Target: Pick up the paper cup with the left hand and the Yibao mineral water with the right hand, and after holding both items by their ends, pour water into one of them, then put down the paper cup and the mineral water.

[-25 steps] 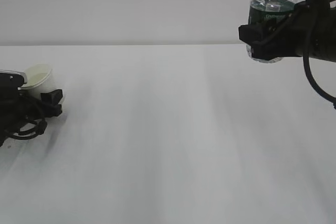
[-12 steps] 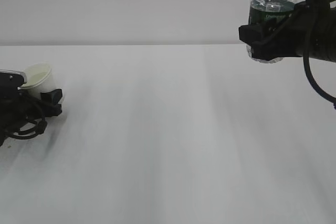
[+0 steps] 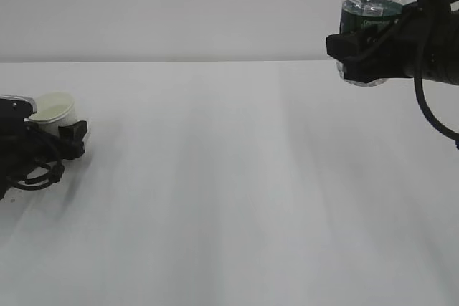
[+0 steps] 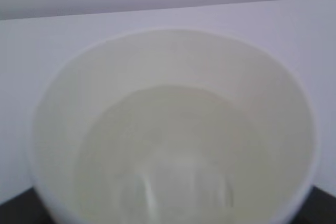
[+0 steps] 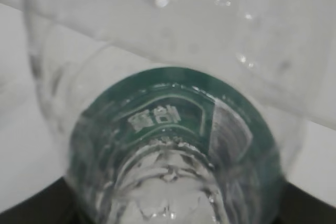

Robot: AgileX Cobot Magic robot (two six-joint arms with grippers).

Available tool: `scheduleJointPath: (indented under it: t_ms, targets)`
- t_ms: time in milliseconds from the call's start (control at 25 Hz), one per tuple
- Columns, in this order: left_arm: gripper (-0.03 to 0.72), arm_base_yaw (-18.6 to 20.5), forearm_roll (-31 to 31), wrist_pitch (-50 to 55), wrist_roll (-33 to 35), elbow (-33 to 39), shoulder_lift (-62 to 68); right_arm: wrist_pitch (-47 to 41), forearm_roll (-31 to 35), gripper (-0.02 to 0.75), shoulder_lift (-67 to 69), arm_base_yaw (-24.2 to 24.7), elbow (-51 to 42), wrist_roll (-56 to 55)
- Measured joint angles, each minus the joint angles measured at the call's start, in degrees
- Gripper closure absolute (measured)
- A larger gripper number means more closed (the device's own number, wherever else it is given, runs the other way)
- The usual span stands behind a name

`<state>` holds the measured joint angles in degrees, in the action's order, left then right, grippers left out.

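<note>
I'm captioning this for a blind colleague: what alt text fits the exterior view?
The right hand holds a clear, green-labelled water bottle high at upper right, while the left hand has opened around a white paper cup low on the white table at far left.

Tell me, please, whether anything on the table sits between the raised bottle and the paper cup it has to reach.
Nothing visible does. The Yibao mineral water hangs high at the right in the right hand, the paper cup sits low at the far left between the open fingers of the left hand, and only bare table lies between them.
</note>
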<state>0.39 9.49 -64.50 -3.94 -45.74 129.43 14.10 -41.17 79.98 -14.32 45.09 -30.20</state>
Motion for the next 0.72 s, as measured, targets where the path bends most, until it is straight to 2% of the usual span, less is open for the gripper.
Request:
scheduleJointPath:
  t_ms: [160, 720]
  targets:
    - [0.118, 0.0, 0.0, -0.8, 0.0, -0.1, 0.0, 0.0, 0.0, 0.311, 0.0, 0.0, 0.0, 0.0]
    - [0.111, 0.0, -0.1, -0.9, 0.0, -0.1, 0.0, 0.0, 0.0, 0.311, 0.0, 0.0, 0.0, 0.0]
